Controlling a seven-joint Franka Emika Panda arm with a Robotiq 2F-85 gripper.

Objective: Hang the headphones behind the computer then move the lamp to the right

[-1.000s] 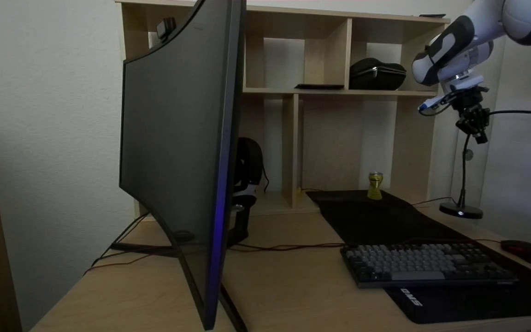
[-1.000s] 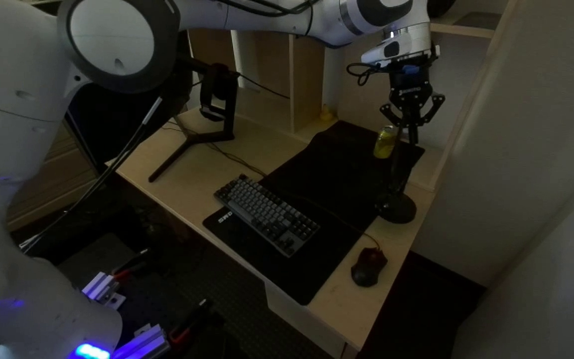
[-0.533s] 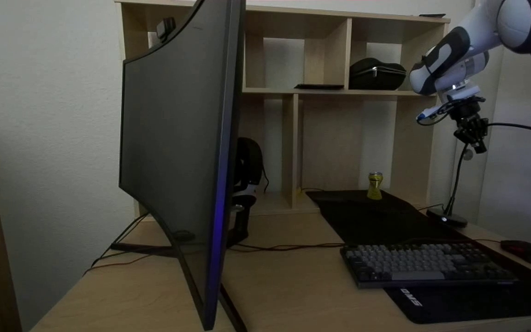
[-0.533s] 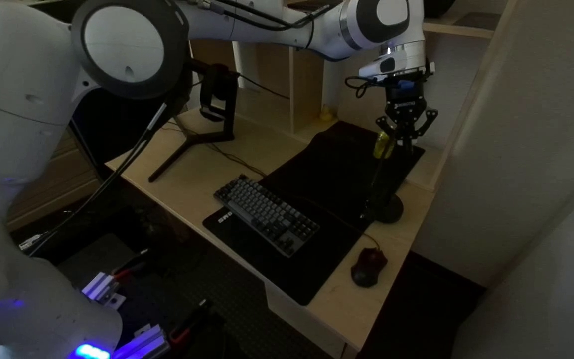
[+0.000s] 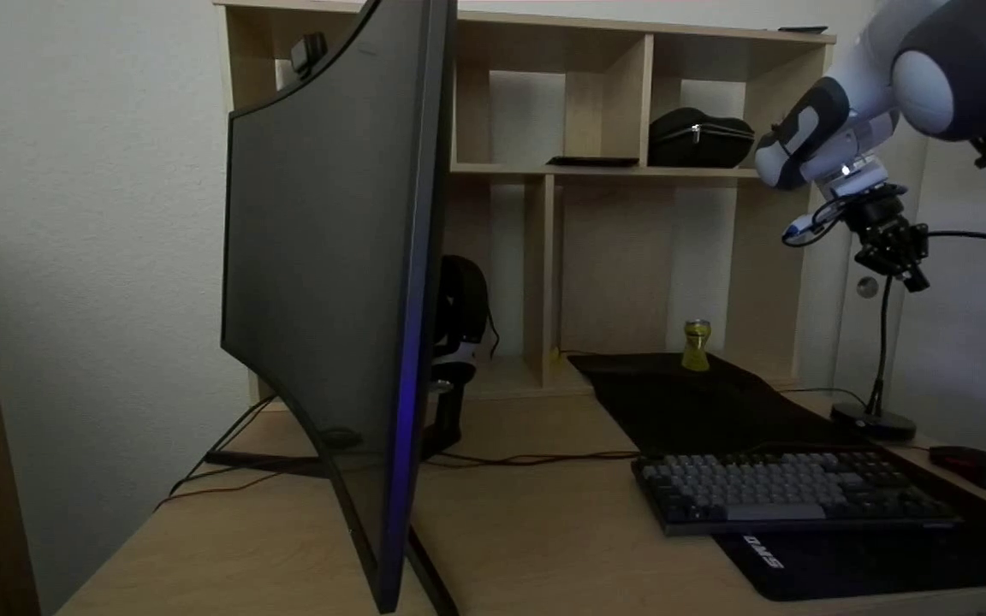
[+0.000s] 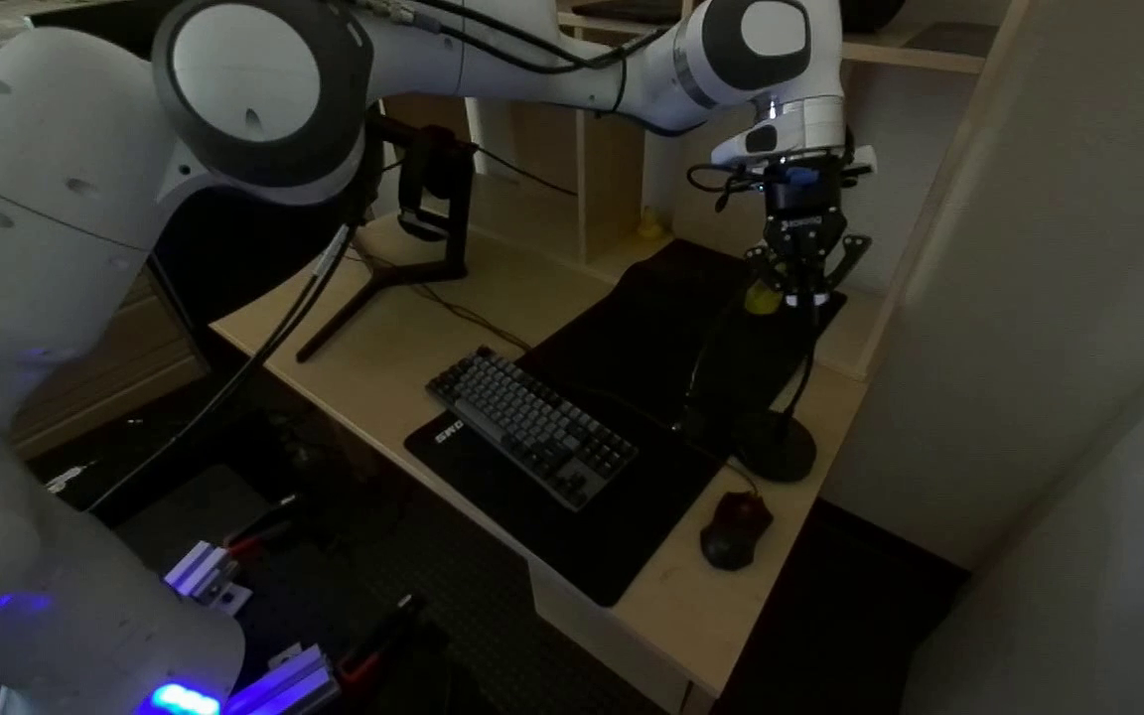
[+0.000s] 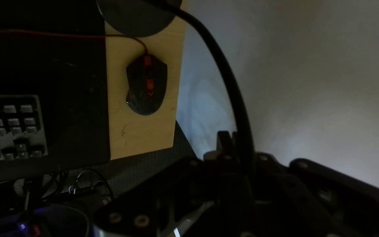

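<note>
Lamp (image 5: 874, 423): black, with a flat round base (image 6: 781, 459) and a thin gooseneck (image 7: 231, 82) bent in an arch
Desk (image 5: 561, 535): lamp at the right side, just beyond the mouse (image 6: 735, 533)
Gripper (image 6: 806, 296): jaws clamped on the gooseneck

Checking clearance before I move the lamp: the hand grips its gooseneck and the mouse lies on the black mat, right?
Not quite: the mouse lies on bare wood beside the black mat, as the wrist view shows. The hand does grip the lamp's gooseneck.
</note>
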